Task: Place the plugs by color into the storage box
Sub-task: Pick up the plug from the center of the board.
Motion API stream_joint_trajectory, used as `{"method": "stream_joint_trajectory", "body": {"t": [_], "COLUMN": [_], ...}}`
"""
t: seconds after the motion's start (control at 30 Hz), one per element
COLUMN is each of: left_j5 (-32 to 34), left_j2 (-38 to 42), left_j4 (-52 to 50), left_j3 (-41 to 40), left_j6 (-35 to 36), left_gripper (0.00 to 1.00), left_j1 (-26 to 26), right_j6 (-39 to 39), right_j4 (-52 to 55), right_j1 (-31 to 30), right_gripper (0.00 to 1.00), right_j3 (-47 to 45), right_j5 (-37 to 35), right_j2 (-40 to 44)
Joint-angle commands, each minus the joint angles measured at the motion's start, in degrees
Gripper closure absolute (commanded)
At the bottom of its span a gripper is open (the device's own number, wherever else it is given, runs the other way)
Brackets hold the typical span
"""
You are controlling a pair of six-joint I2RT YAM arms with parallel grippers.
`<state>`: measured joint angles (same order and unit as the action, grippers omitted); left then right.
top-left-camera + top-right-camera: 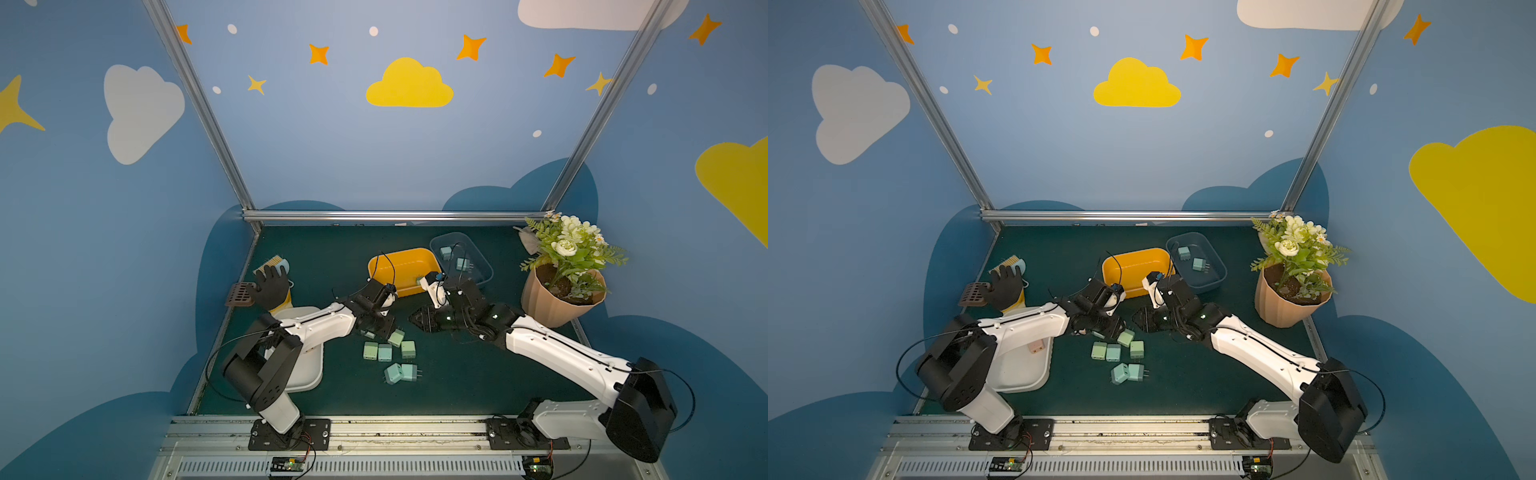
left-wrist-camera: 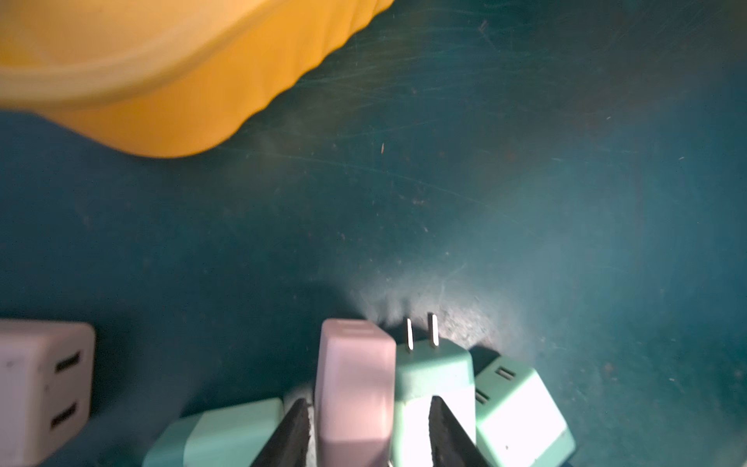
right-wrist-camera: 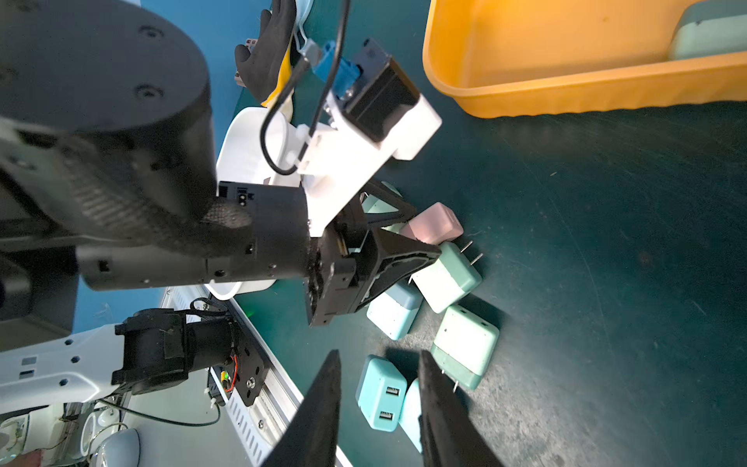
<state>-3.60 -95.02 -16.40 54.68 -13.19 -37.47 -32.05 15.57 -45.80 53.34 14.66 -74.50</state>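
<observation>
Several green and teal plugs (image 1: 384, 352) lie loose mid-mat. My left gripper (image 2: 368, 408) is low at the pile's far edge, open, its jaws straddling a pink plug (image 2: 355, 384) with a green plug (image 2: 434, 368) pressed against it. Another pale pink plug (image 2: 40, 388) lies nearby. My right gripper (image 3: 380, 356) hovers beside the pile, its fingers narrowly apart with nothing between them. The yellow box (image 1: 374, 259) holds a green plug (image 1: 419, 280), the blue box (image 1: 486, 270) holds two teal plugs (image 1: 446, 251), and the white box (image 1: 1017, 382) holds a pink plug (image 1: 1036, 345).
A potted flower plant (image 1: 561, 291) stands at the right edge. A black glove (image 1: 270, 286), a brush (image 1: 274, 264) and a brown grate (image 1: 241, 293) lie at the back left. An aluminium rail (image 1: 374, 428) runs along the front.
</observation>
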Motion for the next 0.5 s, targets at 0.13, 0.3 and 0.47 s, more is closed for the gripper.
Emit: {"method": "stream_joint_trajectory", "body": {"t": [0.13, 0.3, 0.47], "left_j5": [1.7, 3.0, 3.2], "left_j2": [-1.0, -0.6, 0.2], "left_j4": [-2.6, -3.0, -4.2], "left_j3": [1.7, 2.0, 3.0], "left_j6": [1.9, 2.7, 2.8], "left_gripper": [0.62, 0.66, 0.69], "left_j1": [-0.8, -0.9, -1.1], "right_j6": [2.9, 3.7, 3.9], "right_j4": [1.4, 1.9, 2.1], "right_j1": [0.9, 1.3, 1.4], "right_gripper": [0.67, 0.67, 0.67], "right_j3": [0.8, 1.3, 1.5], "right_j5": [1.6, 2.5, 2.4], "right_j2": [-1.5, -1.4, -0.9]}}
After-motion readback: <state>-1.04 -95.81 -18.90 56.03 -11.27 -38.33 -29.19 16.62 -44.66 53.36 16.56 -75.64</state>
